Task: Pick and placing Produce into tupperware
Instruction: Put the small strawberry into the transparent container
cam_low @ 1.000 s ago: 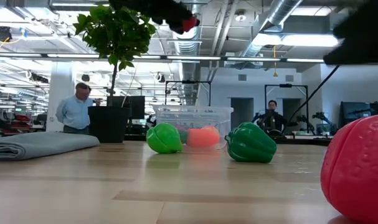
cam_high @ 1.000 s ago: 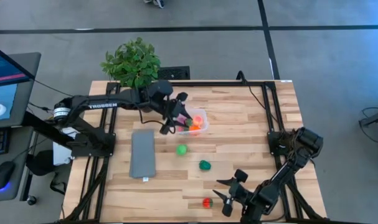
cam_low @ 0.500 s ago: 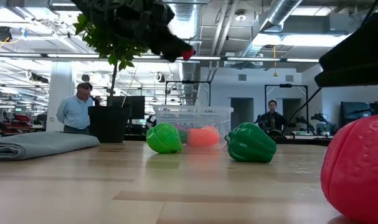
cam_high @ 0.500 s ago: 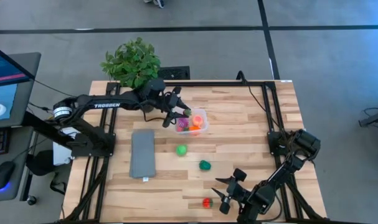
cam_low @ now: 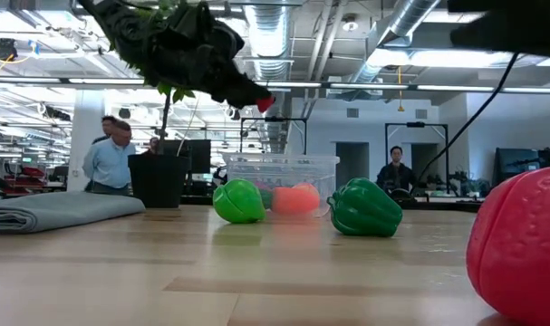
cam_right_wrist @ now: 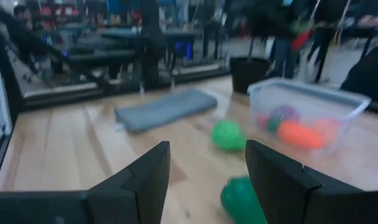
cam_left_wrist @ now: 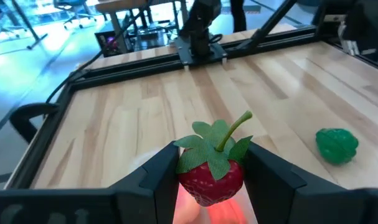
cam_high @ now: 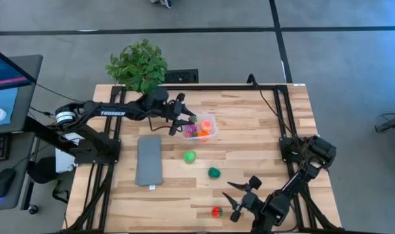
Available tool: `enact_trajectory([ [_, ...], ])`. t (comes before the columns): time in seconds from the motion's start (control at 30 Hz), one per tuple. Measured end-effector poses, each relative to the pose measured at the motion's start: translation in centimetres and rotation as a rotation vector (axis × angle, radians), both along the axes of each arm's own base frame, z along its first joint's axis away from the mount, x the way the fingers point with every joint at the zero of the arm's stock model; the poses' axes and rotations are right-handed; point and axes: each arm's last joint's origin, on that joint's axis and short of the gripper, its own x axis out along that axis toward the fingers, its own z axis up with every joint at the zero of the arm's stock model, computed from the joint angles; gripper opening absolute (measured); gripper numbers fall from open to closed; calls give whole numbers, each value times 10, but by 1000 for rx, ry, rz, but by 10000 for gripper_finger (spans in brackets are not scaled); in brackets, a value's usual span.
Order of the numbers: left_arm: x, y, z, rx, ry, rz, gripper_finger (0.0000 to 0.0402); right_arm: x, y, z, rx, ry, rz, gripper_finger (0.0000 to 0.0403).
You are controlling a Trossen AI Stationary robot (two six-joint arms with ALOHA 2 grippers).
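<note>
My left gripper (cam_left_wrist: 210,177) clamps a strawberry (cam_left_wrist: 212,169) above the tupperware's (cam_high: 211,121) back-left corner, stem pointing up. My right gripper (cam_right_wrist: 207,171) hovers open near the table's front edge.

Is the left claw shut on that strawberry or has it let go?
Shut: in the left wrist view the left claw presses both fingers against the red toy strawberry.

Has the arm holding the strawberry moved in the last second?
Yes. The left gripper, shut on the strawberry, has drawn back from over the tub toward the plant.
</note>
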Motion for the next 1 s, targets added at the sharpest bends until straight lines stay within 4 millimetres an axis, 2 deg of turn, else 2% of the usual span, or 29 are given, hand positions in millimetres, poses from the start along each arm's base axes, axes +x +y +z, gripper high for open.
enact_trajectory([
  [0.4,-13,2,-20,-19,-30,61,146,-1,2,2,-23,-42,-24,233],
  [0.8,8,3,-59,-96,-15,59,146,-1,2,2,-18,-39,-21,233],
  [1.0,16,2,-71,-112,2,51,146,-1,2,2,-19,-30,-17,233],
])
